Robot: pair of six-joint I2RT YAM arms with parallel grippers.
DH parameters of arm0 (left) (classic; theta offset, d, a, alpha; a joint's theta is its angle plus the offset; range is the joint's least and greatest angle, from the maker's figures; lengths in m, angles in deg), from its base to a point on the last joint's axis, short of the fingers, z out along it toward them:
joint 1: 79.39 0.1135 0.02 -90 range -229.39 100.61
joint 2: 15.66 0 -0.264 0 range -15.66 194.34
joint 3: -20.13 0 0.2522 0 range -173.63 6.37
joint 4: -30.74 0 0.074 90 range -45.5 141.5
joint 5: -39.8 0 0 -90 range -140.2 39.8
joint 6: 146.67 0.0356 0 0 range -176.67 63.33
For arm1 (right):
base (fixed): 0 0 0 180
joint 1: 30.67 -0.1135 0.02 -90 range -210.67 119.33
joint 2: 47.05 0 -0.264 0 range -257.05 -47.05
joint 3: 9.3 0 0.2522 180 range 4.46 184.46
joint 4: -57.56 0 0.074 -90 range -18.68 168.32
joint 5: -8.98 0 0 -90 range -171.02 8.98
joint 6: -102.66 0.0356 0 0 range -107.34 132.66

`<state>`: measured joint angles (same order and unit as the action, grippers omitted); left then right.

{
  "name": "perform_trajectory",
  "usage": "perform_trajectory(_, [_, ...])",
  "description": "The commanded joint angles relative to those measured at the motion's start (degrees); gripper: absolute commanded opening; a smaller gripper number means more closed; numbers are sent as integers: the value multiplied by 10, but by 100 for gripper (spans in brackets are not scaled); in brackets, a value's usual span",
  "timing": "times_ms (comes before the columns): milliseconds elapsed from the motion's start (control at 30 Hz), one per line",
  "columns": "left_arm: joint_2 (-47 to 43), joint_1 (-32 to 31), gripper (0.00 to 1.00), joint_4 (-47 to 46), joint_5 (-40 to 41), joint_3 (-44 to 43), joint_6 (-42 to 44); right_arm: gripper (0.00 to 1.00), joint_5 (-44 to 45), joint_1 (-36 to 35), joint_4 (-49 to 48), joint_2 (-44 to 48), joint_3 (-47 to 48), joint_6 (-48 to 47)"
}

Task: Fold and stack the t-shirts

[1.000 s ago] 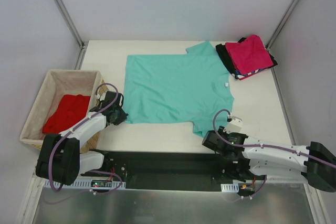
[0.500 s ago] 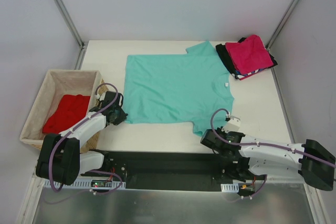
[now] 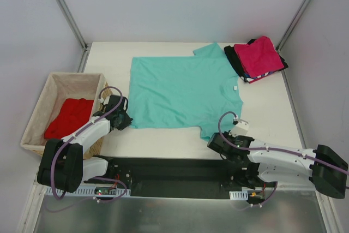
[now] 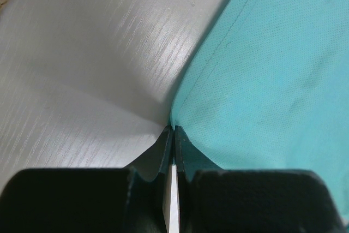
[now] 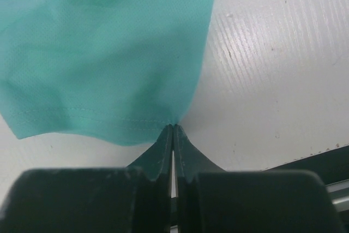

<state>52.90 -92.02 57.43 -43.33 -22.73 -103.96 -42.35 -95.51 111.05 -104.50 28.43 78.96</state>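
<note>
Along the near edge of the table [image 3: 272, 114] both arms grip the teal t-shirt [image 3: 180, 88]. It lies spread flat across the middle with its long axis running left to right, hem toward the left and collar toward the right. At the near-left hem corner the left gripper [image 4: 173, 135] has its jaws pressed together on the cloth, and the right gripper [image 5: 173, 132] is nipped tight on the outer corner of the near sleeve's cuff. From either pair of fingers the whole body of the shirt stretches away toward the far side. I'd guess the coming move is to lift that near edge and carry it over, away from the bases, both arms travelling evenly so the fold line runs along the shirt's length. Each arm is nearest its own corner, so neither need cross. Off in the far right corner the magenta t-shirt [image 3: 263, 54] tops a folded pile, well apart, and the red t-shirt [image 3: 70, 117] lies in the wicker basket [image 3: 37, 114] at the left.
</note>
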Motion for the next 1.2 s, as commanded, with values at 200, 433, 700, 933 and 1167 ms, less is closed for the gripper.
perform_trajectory(200, [-29,12,0,25,-7,-10,3,1,42,3,40,-8,85,-57])
perform_trajectory(433, [-45,13,0,54,11,-63,2,1,68,54,50,7,123,-125])
perform_trajectory(700, [-12,16,0,63,8,-130,-2,1,63,168,3,23,158,-255])
perform_trajectory(933, [37,16,0,62,4,-170,-2,1,40,234,-49,3,193,-326])
perform_trajectory(1167, [65,17,0,61,21,-192,-2,1,25,279,-82,-29,238,-371])
